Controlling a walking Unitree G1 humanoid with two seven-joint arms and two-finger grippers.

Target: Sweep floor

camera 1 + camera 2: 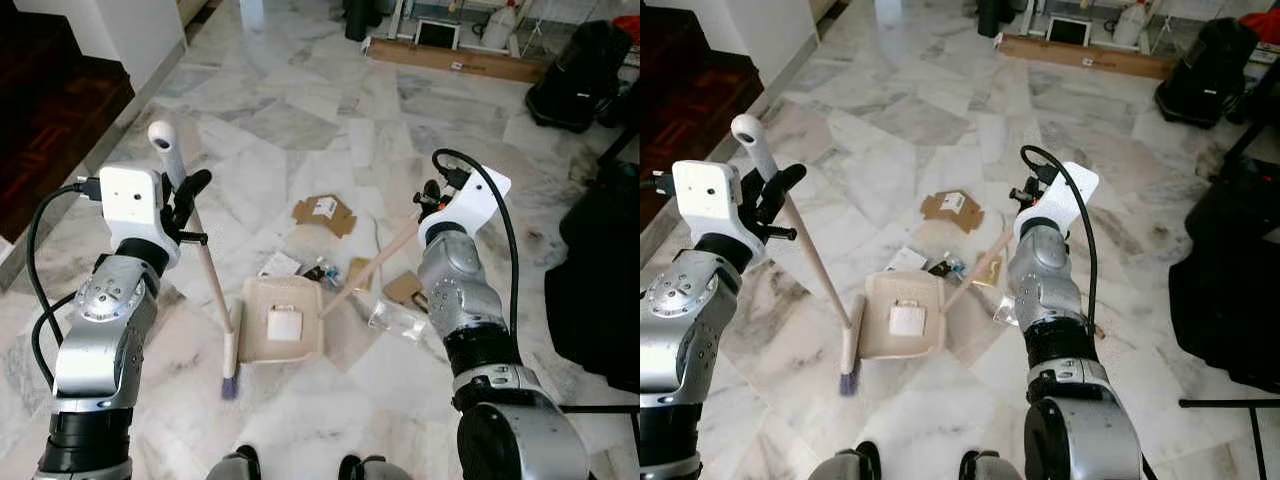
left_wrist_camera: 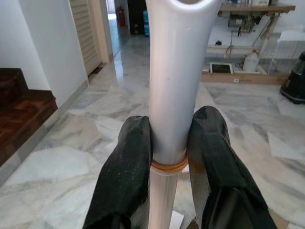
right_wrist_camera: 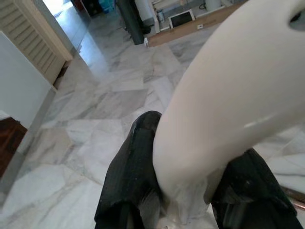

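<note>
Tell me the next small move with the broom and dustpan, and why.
Probably draw the broom, held by the left gripper, toward the dustpan the right gripper holds: the cardboard scrap and wrappers lie just past the pan's far edge.

**Around the marble room**

A long cardboard box [image 1: 455,58] lies by the far wall, with a white jug [image 1: 497,28] behind it. A black bag [image 1: 580,75] sits at the right. Dark wooden stairs [image 1: 45,110] rise on the left beside a white wall [image 1: 120,30].

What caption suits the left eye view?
Left gripper holds a broom, right gripper a dustpan, amid floor litter.
</note>
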